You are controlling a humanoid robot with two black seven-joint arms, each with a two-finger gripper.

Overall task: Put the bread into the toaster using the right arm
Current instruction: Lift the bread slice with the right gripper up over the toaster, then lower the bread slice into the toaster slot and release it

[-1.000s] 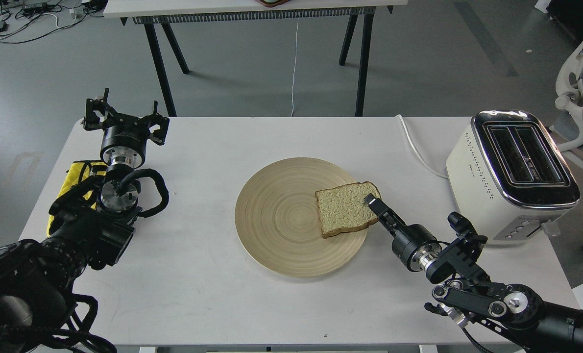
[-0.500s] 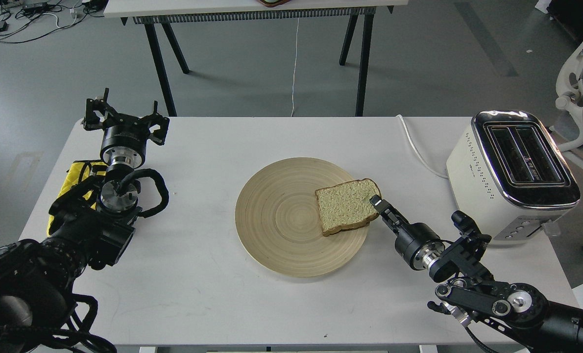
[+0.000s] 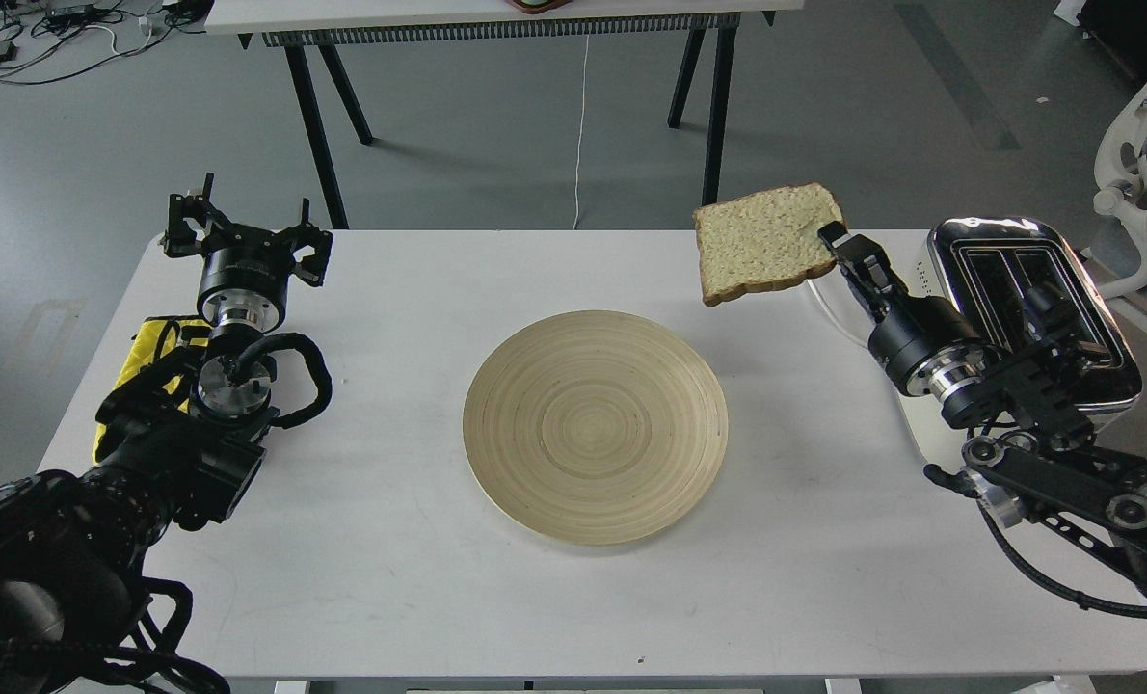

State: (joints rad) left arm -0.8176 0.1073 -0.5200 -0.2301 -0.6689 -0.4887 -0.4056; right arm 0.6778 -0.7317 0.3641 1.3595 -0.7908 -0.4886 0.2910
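Moved since the earlier frames: bread, formerly lying on the right side of the wooden plate, now riding in the air up and to the right of that plate, its right edge pinched between the fingers of my right gripper. Plate: now sitting bare at the middle of the white table. Right arm: reaching up from the lower right of the plate and crossing in front of the toaster, hiding part of the toaster's near side. Bread, attitude: hanging nearly face-on to my head view, tilted, touching nothing but the gripper. Toaster: standing well to the right of the plate, both slots facing up and looking empty, white cord trailing off its left side. Left gripper: resting well to the left of the plate, fingers spread, holding nothing. Yellow cloth: lying under the left arm. Status, as I am judging it: pick-up is done and carry is under way; the slice is hanging left of the slots, so I am needing to bring it over one and turn it edge-down before lowering.
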